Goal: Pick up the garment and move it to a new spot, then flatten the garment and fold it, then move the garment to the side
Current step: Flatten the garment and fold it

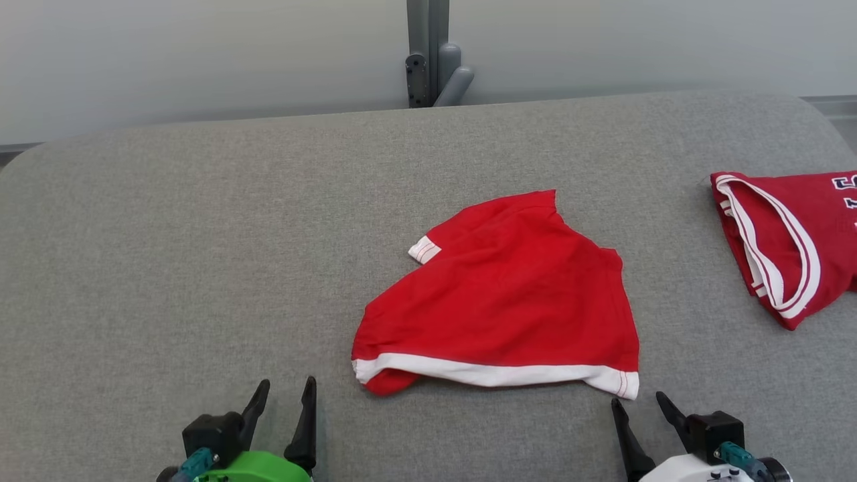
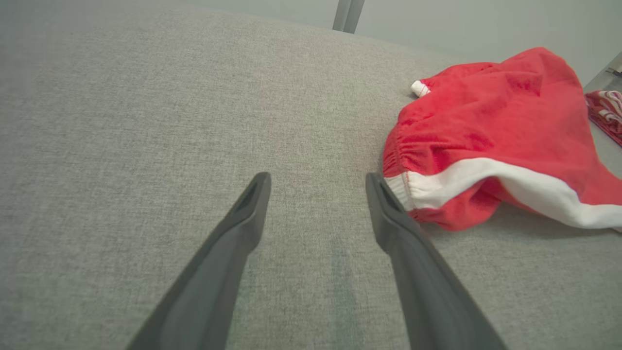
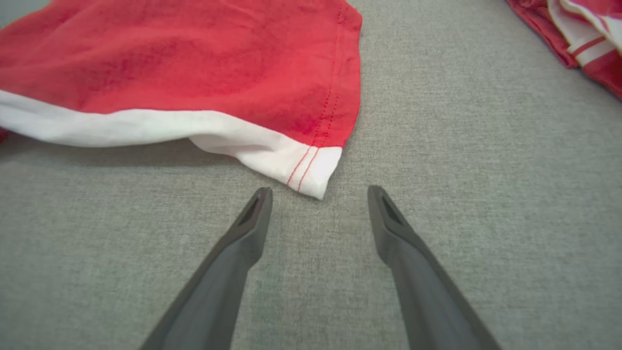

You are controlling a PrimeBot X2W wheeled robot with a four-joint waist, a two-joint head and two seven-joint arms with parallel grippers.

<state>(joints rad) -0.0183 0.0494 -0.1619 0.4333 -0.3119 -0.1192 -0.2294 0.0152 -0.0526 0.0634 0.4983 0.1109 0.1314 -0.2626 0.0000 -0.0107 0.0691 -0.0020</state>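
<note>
Looking down on a grey desk (image 1: 201, 234) with a red garment (image 1: 502, 294), white-banded along its near hem, lying rumpled near the middle. Apparently at the very start: not yet lifted, moved, flattened, folded or set aside. At lower left, left claw (image 1: 287, 381), fingers spread apart and empty, just short of the hem's left end; at lower right, right claw (image 1: 637, 398), likewise spread and empty, just beside the hem's white right corner. Hard to tell whether shorts or shirt, with part tucked underneath. At far right, second red garment (image 1: 783, 241), cut off at the edge, lettering unreadable.
</note>
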